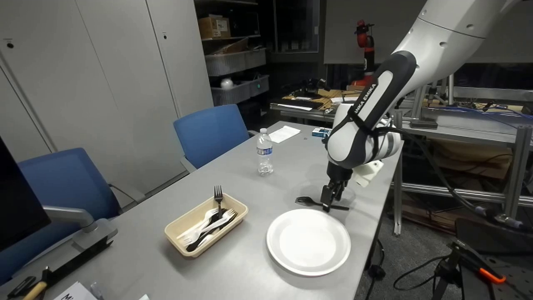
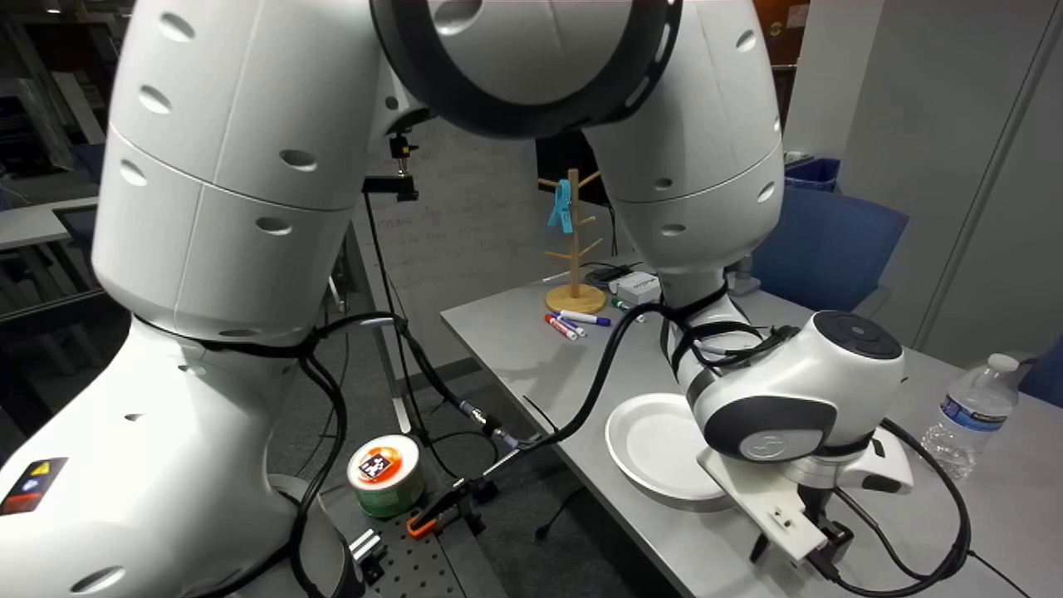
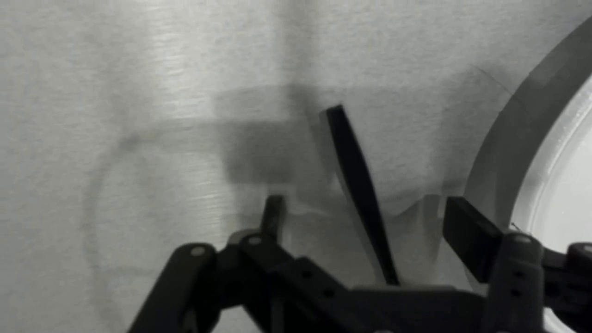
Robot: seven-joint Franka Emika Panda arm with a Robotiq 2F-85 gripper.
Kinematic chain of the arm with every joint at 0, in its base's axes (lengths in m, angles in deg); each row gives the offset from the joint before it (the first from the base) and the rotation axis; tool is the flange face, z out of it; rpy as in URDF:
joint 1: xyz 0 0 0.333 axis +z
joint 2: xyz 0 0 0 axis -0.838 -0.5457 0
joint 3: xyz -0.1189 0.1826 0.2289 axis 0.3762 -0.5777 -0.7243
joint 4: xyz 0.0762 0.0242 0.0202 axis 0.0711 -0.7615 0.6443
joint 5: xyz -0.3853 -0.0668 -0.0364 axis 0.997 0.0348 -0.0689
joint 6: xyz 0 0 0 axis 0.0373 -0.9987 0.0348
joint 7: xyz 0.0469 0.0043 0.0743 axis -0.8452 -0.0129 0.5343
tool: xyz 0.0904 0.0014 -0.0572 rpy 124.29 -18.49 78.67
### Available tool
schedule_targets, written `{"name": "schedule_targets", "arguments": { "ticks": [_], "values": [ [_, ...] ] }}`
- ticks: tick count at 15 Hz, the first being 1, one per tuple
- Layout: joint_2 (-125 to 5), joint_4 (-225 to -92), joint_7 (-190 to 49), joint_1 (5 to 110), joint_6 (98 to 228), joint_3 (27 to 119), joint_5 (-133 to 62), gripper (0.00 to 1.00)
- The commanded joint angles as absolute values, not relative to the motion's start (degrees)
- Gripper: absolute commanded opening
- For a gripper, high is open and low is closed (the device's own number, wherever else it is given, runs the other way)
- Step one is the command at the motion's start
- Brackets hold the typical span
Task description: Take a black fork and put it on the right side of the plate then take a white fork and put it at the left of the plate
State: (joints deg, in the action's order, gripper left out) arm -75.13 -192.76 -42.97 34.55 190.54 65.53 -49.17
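A black fork (image 1: pixel 308 201) lies on the table close beside the white plate (image 1: pixel 308 242). My gripper (image 1: pixel 330 200) is down over its handle. In the wrist view the gripper (image 3: pixel 373 226) stands open, its fingers wide apart. The black handle (image 3: pixel 360 180) runs through the gap, touching neither finger; its lower part is hidden behind the gripper. The plate's edge (image 3: pixel 545 171) shows at the right there. White forks (image 1: pixel 227 217) lie mixed with dark utensils in the tan tray (image 1: pixel 175 239). In an exterior view the arm partly covers the plate (image 2: pixel 656 448), and the fork is hidden.
Another black fork (image 1: pixel 218 198) sticks up from the tray. A water bottle (image 1: pixel 265 152) stands farther back, near papers (image 1: pixel 285 133) and a small blue box (image 1: pixel 321 132). Markers (image 2: pixel 573 322) and a wooden stand (image 2: pixel 575 297) occupy the far end. Blue chairs (image 1: pixel 212 133) line one side.
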Motion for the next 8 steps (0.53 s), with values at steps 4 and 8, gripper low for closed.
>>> {"name": "schedule_targets", "arguments": {
  "ticks": [4, 8],
  "values": [
    [-70.05, -195.98, -44.59, 35.38, 189.71, 66.47, -47.64, 1.0],
    [-67.24, -196.54, -45.07, 36.26, 189.86, 66.76, -47.61, 1.0]
  ]
}}
